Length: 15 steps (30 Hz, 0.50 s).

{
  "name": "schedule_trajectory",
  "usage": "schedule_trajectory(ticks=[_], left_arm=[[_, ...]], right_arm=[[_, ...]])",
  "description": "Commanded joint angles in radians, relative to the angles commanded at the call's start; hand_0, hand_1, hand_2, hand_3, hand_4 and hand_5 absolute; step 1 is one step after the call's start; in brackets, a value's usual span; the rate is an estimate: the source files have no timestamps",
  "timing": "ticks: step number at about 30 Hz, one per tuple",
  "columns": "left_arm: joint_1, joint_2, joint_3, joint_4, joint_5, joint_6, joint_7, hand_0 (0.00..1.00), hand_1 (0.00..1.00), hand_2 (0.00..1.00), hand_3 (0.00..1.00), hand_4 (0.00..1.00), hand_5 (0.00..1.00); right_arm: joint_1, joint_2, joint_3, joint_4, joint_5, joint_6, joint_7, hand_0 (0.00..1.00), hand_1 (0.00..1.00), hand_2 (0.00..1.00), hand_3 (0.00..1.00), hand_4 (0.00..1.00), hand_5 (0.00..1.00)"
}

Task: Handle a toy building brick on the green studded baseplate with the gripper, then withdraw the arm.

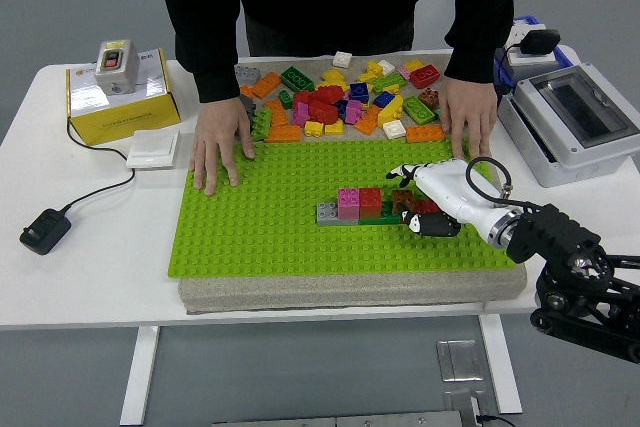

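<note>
A green studded baseplate [280,227] lies on a grey pad in the middle of the table. On it stands a short row of bricks: grey [327,212], pink [348,202], red [370,202] on a green strip. My right hand [412,199], white with black fingertips, comes in from the right and has its fingers curled around a brown and red brick [410,202] at the row's right end. The left arm is out of view.
A person stands at the far side with both hands [220,142] pressed flat on the baseplate's far corners. A pile of loose bricks [340,97] lies behind the plate. A yellow box [118,97], a black plug [44,230] and a grey case [570,122] flank it.
</note>
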Motion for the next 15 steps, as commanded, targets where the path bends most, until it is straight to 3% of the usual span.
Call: schedule_trajectory(ticks=[15], left_arm=[[-0.001, -0.001, -0.003, 0.000, 0.003, 0.000, -0.001, 0.685, 0.653, 0.557, 0.618, 0.057, 0.629]], right_arm=[[-0.038, -0.041, 0.049, 0.062, -0.046, 0.001, -0.013, 0.133, 0.172, 0.687, 0.780, 0.478, 0.368]])
